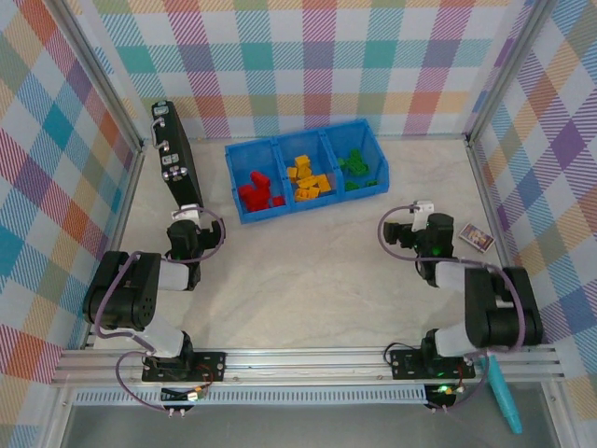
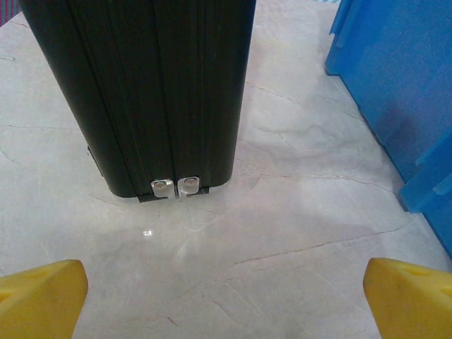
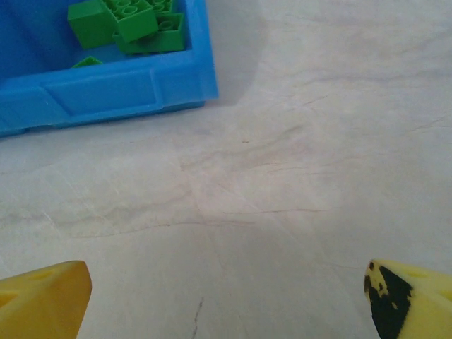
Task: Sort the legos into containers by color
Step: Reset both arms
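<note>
Red legos [image 1: 258, 191] lie in the left compartment of the blue bins [image 1: 308, 205], yellow ones [image 1: 309, 179] in the middle compartment and green ones [image 1: 357, 168] in the right one. The joined bins sit in the upper middle of the top view on a pale, marbled surface [image 1: 308, 280]. In the right wrist view a corner of the bins [image 3: 106, 92] takes the upper left, with green legos [image 3: 134, 25] piled inside it against the wall. In the left wrist view a blue outer wall of the bins [image 2: 395, 85] runs down the upper right edge. A long black device [image 1: 173, 154] lies along the left wall in the upper left of the top view, a short gap from the bins. Its near end [image 2: 155, 92] stands in the upper left of the left wrist view, with two small silver tabs at its lower edge. The left arm [image 1: 140, 294] is at lower left, its jaws wide apart just short of the device's end, and its yellow fingertips [image 2: 42, 296] sit in the bottom corners with bare surface between them. The right arm [image 1: 490, 313] is at lower right, its jaws likewise spread and holding nothing. One of its yellow fingertips [image 3: 413, 300] carries black marks. A small printed card [image 1: 477, 237] lies just right of that arm, and a teal pen [image 1: 504, 401] rests in the bottom right corner beyond the rail.
</note>
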`<act>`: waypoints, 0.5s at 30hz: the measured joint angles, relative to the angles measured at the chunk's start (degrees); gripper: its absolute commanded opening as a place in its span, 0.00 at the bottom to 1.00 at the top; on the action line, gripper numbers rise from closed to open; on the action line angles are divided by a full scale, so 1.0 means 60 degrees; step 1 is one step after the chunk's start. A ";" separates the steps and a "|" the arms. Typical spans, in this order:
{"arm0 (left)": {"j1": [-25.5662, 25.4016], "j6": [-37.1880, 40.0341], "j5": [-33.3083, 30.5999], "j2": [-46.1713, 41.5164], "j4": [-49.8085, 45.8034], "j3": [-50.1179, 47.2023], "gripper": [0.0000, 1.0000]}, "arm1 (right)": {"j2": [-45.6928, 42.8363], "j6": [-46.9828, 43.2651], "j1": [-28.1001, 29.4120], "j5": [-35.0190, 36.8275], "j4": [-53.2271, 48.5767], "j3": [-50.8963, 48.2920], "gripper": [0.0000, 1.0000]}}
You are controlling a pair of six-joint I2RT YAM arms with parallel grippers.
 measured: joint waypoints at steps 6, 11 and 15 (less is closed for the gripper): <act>-0.0018 0.0036 0.0000 0.0000 0.0000 0.0000 1.00 | 0.0630 0.0117 -0.0036 0.0004 0.0801 -0.0015 0.99; -0.0124 0.0080 -0.0007 0.0000 -0.0011 0.0007 1.00 | 0.0630 0.0200 -0.0109 -0.0033 0.1045 0.0011 0.99; -0.0189 0.0142 -0.0004 0.0000 -0.0018 0.0055 1.00 | 0.0630 0.0226 -0.0109 -0.0036 0.1082 0.0011 0.99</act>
